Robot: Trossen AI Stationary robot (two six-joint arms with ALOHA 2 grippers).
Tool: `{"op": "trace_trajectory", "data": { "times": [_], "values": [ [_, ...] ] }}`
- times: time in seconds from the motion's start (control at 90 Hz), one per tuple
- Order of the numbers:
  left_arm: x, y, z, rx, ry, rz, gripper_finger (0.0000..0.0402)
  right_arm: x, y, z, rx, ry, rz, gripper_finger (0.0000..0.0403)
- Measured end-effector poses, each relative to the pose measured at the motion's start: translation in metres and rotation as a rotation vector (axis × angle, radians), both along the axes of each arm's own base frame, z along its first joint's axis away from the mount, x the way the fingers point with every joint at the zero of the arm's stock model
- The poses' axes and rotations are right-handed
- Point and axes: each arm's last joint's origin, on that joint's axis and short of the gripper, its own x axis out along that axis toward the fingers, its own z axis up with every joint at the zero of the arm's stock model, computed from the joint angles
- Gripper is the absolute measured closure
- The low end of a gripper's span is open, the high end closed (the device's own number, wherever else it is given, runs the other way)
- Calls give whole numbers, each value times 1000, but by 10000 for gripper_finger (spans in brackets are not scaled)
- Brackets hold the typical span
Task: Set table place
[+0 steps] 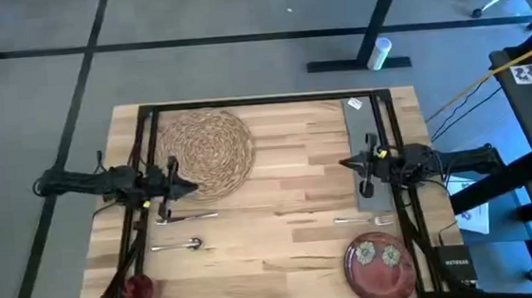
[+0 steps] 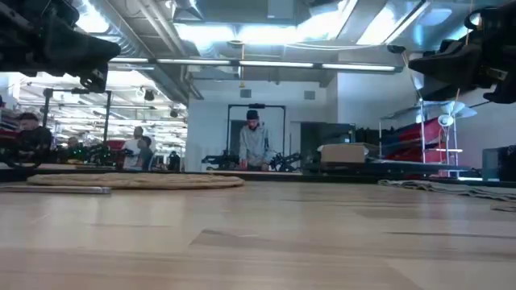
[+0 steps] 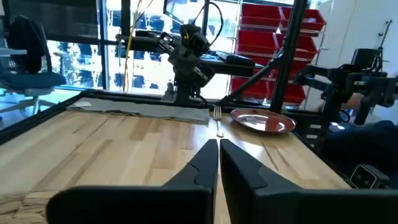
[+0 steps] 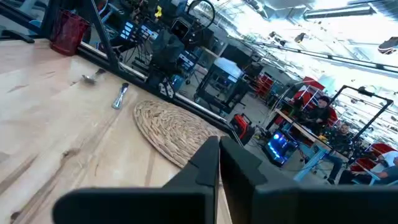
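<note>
Left pincer (image 1: pixel 189 185): clenched, empty, at woven straw mat's (image 1: pixel 206 152) edge.
Right pincer (image 1: pixel 347 163): clenched, empty, above gray napkin (image 1: pixel 362 151).
Red plate (image 1: pixel 380 265): desk's (image 1: pixel 281 214) near right corner.
Red cup (image 1: pixel 137 290): near left corner.

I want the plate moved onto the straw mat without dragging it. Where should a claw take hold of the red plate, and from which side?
Judging from the high view, grip the red plate by its rim, on the edge facing the table's middle. It lies flat near the table's right front corner, so only the thin raised rim offers a pinch. The right claw is nearer; come from above, one finger under the lip.
</note>
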Motion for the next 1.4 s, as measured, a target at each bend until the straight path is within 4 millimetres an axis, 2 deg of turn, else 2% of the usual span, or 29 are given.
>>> {"op": "trace_trajectory", "data": {
  "times": [0.689,0.867,1.056,1.167,1.4],
  "values": [
    [0,0,0,-2,-4,0,402,0,0,0,0,-1,0,403],
    [0,0,0,-170,3,-3,402,0,0,0,0,-1,0,403],
    [-1,7,10,-104,-102,180,402,0,0,0,0,-1,0,403],
    [-2,9,16,-91,-170,200,402,0,0,0,0,-1,0,403],
    [0,13,19,-78,-196,241,402,0,0,0,0,0,0,403]
  ]
}}
